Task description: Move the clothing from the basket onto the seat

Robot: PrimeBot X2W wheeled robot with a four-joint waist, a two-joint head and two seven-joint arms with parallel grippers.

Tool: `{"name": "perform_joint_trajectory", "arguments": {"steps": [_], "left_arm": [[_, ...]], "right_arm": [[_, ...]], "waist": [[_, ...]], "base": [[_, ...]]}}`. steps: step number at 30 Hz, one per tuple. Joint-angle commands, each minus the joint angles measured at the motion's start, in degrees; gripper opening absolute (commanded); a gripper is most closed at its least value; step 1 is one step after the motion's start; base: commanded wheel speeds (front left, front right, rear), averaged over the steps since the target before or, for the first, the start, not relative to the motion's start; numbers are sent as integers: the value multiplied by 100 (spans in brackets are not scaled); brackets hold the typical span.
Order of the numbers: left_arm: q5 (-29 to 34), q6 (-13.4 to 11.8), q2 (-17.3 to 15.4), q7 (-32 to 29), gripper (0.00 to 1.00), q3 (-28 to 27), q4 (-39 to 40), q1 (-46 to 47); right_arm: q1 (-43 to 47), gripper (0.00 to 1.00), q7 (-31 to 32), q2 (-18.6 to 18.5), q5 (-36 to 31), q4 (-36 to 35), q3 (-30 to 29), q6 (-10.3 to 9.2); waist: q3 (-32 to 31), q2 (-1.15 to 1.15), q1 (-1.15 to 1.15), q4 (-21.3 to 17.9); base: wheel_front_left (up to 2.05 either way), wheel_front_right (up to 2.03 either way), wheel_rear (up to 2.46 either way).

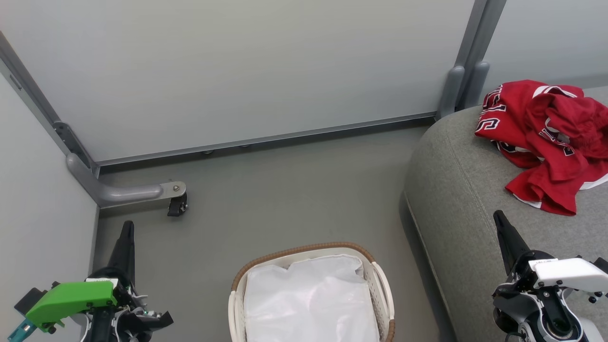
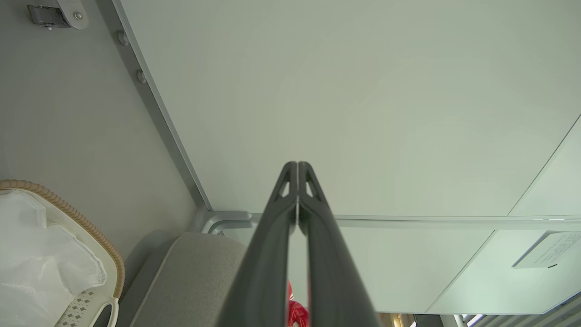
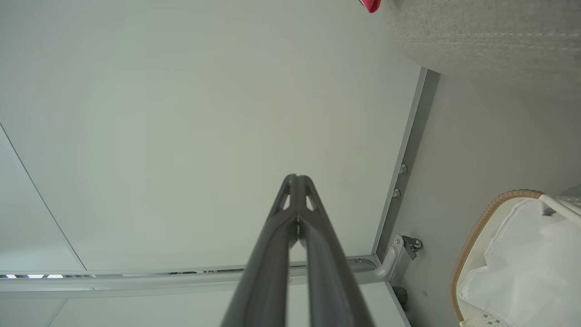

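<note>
Red clothing with white and black trim lies crumpled on the grey seat at the right. The white basket with a brown woven rim stands on the floor at the bottom centre, showing its plain white liner. My left gripper is shut and empty at the lower left, left of the basket. My right gripper is shut and empty over the seat's front part, below the clothing. In the left wrist view the shut gripper points at the wall, with the basket, seat and a sliver of red clothing low down. The right wrist view shows its shut gripper, the basket and the seat.
Pale partition walls close the space at the back and left. A grey foot with a black caster juts onto the floor at the left. Open grey floor lies between the basket, wall and seat.
</note>
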State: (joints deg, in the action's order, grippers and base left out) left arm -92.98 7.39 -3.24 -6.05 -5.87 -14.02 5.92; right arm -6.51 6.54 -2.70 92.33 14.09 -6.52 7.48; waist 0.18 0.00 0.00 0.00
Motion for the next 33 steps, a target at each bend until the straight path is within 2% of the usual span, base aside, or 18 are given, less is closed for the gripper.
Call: {"name": "perform_joint_trajectory", "arguments": {"steps": [1,33], "left_arm": [[20,18,-15,-25,0,-28,8,50],[36,18,5,-41,0,-48,7,54]], "right_arm": [[59,0,20,-34,17,-20,-13,2],[59,0,18,-34,19,-19,-12,2]], "waist": [[0,0,0,0],[0,0,0,0]], "base": [[0,0,0],[0,0,0]]}}
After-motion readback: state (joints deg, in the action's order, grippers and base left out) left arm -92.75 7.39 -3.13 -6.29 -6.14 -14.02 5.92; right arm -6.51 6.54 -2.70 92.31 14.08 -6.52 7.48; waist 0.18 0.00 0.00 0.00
